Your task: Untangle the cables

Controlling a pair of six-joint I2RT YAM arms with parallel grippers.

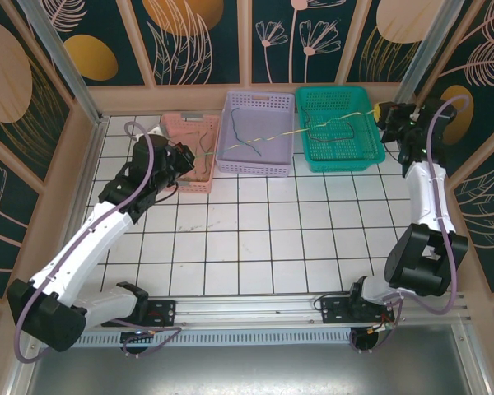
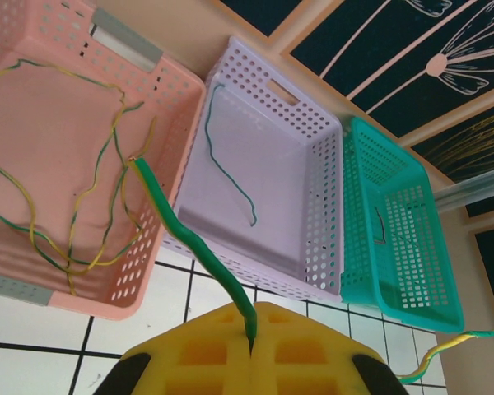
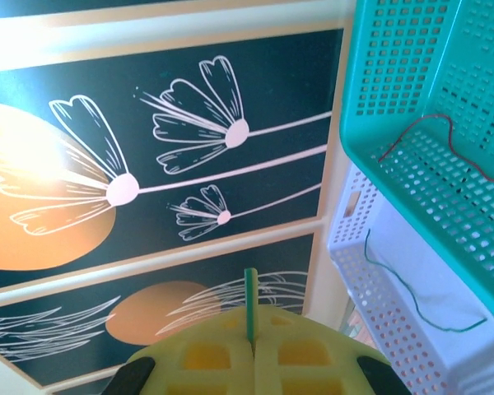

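above the lilac basket, one yellow-green cable is running taut from its left side to its right, also crossing the teal basket standing just right of it. left of the lilac basket, over the pink basket, the left gripper is pinching this cable with its yellow pads pressed together, and a short free end is sticking out ahead of them. well to the right of the lilac basket, past the teal one, the right gripper is likewise clamping the cable's other end, with a green stub protruding from between its closed pads. inside the lilac basket a single dark green cable is lying loose. in the basket to its right a red cable is resting, and in the basket to its left a looped yellow-green tangle is lying.

step in hand, as judged: one strand is being held out straight between both arms, apparently clear of the tangle. whether it is touching the basket rims cannot be told.

next move, as judged: the strand is needing a resting place of its own. that is calling for one arm to lower and release its end while the other is guiding the length down, away from the left-hand tangle.
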